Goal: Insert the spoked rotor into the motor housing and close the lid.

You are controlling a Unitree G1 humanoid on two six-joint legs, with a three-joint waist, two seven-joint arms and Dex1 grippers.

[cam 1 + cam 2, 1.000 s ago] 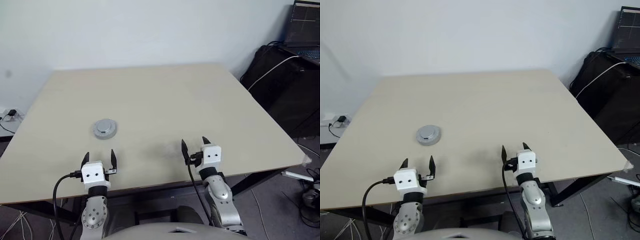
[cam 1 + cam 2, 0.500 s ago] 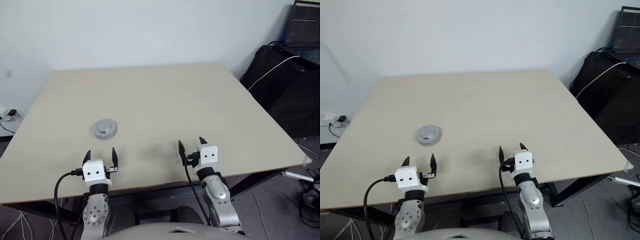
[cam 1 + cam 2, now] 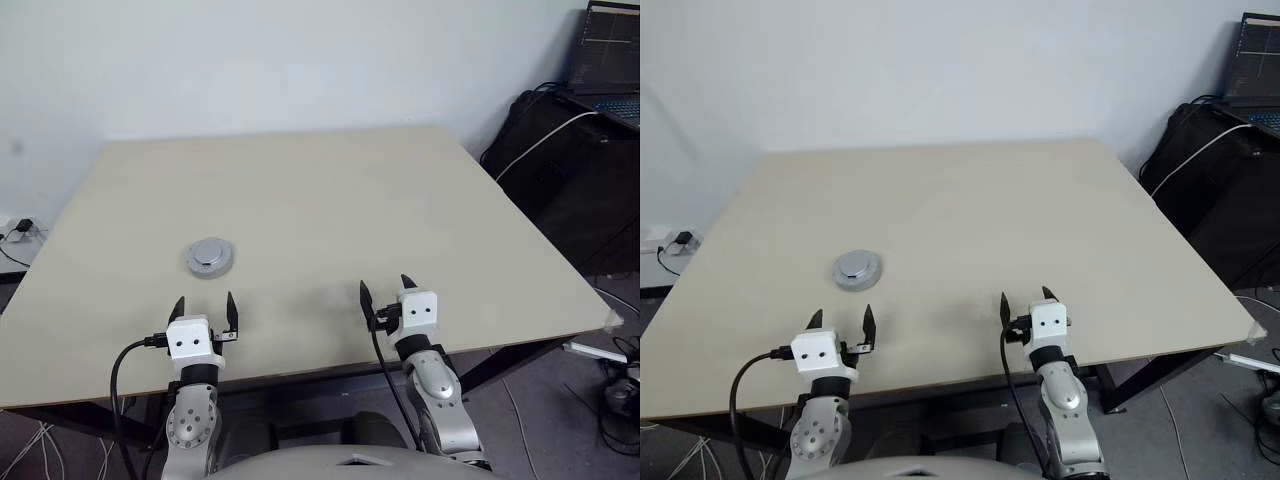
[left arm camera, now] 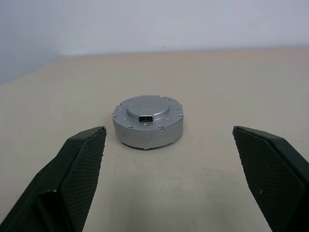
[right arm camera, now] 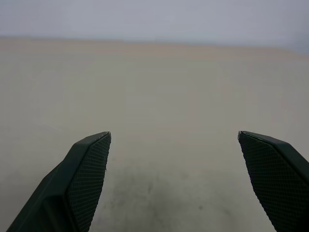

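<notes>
With the lid (image 4: 147, 120) already seated on the desk (image 3: 330, 200), we judge it best to keep our left hand (image 3: 203, 308) and right hand (image 3: 383, 291) wide open, empty and clear.

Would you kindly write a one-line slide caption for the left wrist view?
Closed silver motor assembly with its lid on, resting on the beige table ahead of the open left gripper.
</notes>
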